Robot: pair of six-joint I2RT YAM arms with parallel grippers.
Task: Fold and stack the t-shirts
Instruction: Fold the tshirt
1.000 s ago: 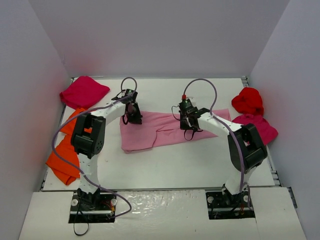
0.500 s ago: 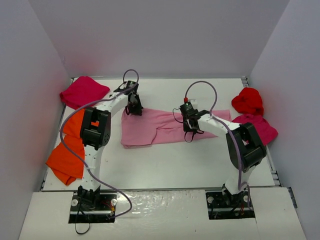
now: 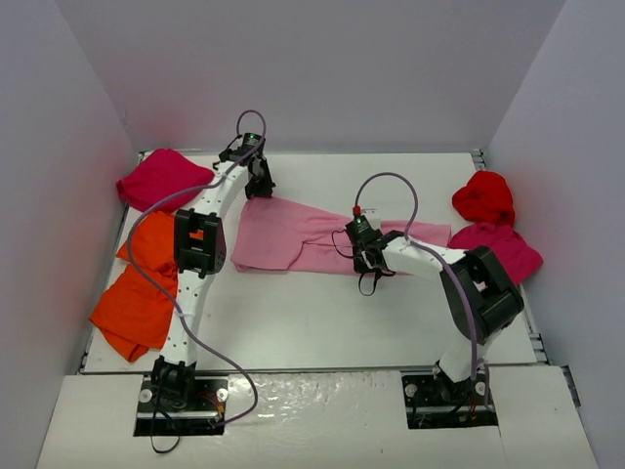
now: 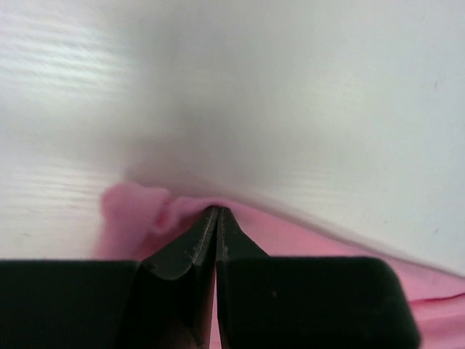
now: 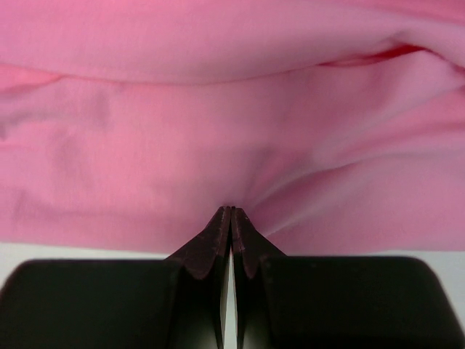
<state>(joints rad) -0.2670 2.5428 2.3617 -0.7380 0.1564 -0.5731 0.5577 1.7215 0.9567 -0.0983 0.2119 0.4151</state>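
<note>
Light pink t-shirt (image 3: 293, 239) lies mid-tabletop, stretched left to right, creased and already folded lengthwise. Top view: left claw (image 3: 259, 186) is at its far-left corner, right claw (image 3: 366, 256) at its near edge around the middle. Orange t-shirts (image 3: 137, 293) are heaped at the left edge, one magenta t-shirt (image 3: 161, 179) at far left, red t-shirt (image 3: 483, 195) and second magenta t-shirt (image 3: 503, 246) bunched at the right. Nothing is stacked. My read: we're straightening the first shirt after its lengthwise fold. Next move needs the two pinch points pulled apart so the cloth goes flat, then a let-go and a re-grip for the next fold. Left wrist view: tips clenched, with a puckered nub of pink caught between them and bare tabletop (image 4: 290, 109) beyond. Top view can't confirm that grip. Right wrist view: tips clenched on pink cloth, with wrinkles radiating from the pinch and a strip of tabletop at the near side. Only the top view shows the overall shirt layout and the other piles.
</note>
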